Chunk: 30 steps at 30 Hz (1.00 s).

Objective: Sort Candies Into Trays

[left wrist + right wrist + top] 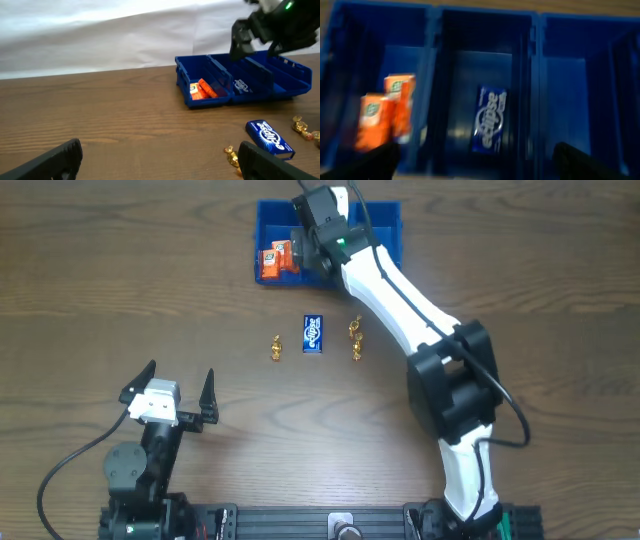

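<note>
A blue tray point(387, 228) with three compartments stands at the back of the table. Orange candy boxes point(392, 111) lie in its left compartment point(202, 90), and a blue candy pack point(490, 118) lies in the middle one. My right gripper point(472, 160) hovers open above the middle compartment point(318, 248) with nothing between its fingers. On the table in front of the tray lie another blue pack point(313, 333) and three gold-wrapped candies point(278, 346) point(355, 329) point(357, 352). My left gripper point(180, 392) stands open near the front left, empty.
The wood-grain table point(120, 290) has free room on the left and right. A white sheet point(90, 35) hangs behind the table in the left wrist view.
</note>
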Tool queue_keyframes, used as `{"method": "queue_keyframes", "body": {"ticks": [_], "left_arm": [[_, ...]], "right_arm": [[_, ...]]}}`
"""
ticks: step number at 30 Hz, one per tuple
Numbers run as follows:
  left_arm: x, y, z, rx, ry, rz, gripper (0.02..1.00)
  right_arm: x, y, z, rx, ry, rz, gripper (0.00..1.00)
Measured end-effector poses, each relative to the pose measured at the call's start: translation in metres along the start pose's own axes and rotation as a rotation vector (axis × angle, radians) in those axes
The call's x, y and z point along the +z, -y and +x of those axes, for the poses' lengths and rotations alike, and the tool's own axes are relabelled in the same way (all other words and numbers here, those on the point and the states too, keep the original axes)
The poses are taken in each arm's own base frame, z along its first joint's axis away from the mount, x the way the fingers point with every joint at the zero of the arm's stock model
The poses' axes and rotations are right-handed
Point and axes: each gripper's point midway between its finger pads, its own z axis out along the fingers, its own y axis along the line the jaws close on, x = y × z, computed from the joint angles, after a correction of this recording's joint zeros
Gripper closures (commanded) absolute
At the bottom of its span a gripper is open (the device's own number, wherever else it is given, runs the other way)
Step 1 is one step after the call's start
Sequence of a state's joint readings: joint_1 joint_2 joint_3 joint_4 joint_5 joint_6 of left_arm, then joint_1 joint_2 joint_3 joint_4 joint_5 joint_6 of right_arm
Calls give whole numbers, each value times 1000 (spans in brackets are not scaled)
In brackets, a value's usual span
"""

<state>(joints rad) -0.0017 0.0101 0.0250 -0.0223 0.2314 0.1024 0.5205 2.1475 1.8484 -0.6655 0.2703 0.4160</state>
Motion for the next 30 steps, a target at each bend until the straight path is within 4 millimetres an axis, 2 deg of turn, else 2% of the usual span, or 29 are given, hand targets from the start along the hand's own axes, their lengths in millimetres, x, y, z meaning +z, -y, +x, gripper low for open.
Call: {"method": "queue_keyframes", "body": {"ticks": [4, 8, 12, 14, 21, 26, 30], "left_arm": [[0, 0, 0, 0, 0, 0, 18], [0, 0, 0, 0, 0, 0, 20], [0, 0, 0, 0, 0, 0, 20], [0, 0, 0, 0, 0, 0, 20], [0, 0, 0, 0, 0, 0, 20], [0, 0, 0, 0, 0, 0, 20], [0, 0, 0, 0, 0, 0, 20]], "right_arm": [[-38, -14, 40, -25, -160, -29, 3], [-28, -24, 81, -31, -257, -60, 3], [-8, -30, 110, -17, -278, -88, 7], [-1, -39, 119, -7, -271, -110, 31], [4, -64, 145, -6, -294, -132, 58], [16, -58, 166, 7, -348, -87, 58], [15, -54, 169, 15, -361, -62, 69]]}}
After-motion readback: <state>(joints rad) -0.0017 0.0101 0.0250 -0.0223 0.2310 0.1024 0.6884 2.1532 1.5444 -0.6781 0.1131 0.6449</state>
